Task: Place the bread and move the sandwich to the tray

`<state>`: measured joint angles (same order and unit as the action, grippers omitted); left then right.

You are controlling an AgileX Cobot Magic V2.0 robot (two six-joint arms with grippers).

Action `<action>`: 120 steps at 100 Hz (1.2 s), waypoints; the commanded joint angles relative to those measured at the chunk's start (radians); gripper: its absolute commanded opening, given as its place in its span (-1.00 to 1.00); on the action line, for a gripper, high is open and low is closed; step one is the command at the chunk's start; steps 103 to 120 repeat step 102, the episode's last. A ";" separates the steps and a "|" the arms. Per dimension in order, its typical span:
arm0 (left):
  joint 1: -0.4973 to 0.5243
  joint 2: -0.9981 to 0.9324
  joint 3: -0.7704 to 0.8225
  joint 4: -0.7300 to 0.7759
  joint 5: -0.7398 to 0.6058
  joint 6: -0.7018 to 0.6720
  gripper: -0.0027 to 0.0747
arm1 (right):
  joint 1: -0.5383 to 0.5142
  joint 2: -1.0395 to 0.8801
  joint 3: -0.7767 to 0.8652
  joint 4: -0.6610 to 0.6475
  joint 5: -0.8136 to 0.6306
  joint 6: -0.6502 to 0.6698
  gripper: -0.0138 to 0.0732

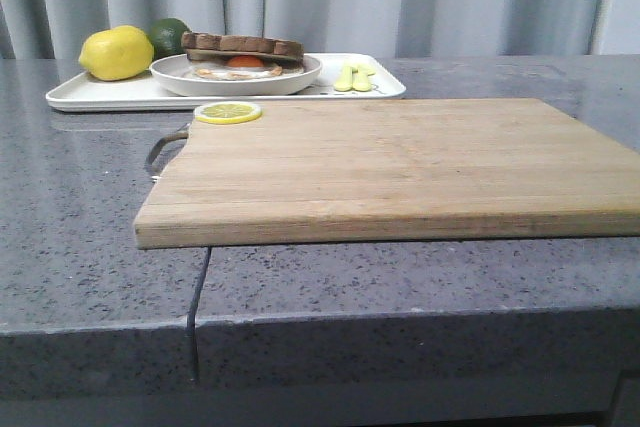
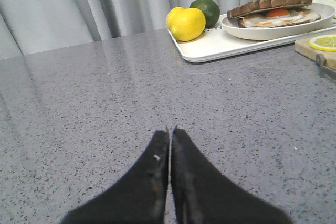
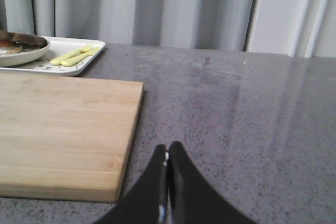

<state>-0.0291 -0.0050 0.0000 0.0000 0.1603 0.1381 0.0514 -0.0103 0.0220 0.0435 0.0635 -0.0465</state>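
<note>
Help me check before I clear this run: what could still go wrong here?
The top bread slice lies tilted over the egg on the plate, so a bump might slide it off. The lemon slice sits at the cutting board's corner and could get knocked off. Both grippers are shut and holding nothing.

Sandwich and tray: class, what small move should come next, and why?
Probably none beyond keeping both tools clear. The sandwich, bread on top, already sits on the tray; the left tool and right tool are shut and empty.
</note>
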 commanded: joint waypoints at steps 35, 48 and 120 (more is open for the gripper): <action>0.003 -0.030 0.016 0.000 -0.089 -0.008 -0.98 | -0.005 -0.020 0.007 -0.038 -0.064 0.027 -0.84; 0.003 -0.030 0.016 0.000 -0.089 -0.008 -0.98 | -0.005 -0.020 0.007 -0.038 -0.064 0.027 -0.84; 0.003 -0.030 0.016 0.000 -0.089 -0.008 -0.98 | -0.005 -0.020 0.007 -0.038 -0.064 0.027 -0.84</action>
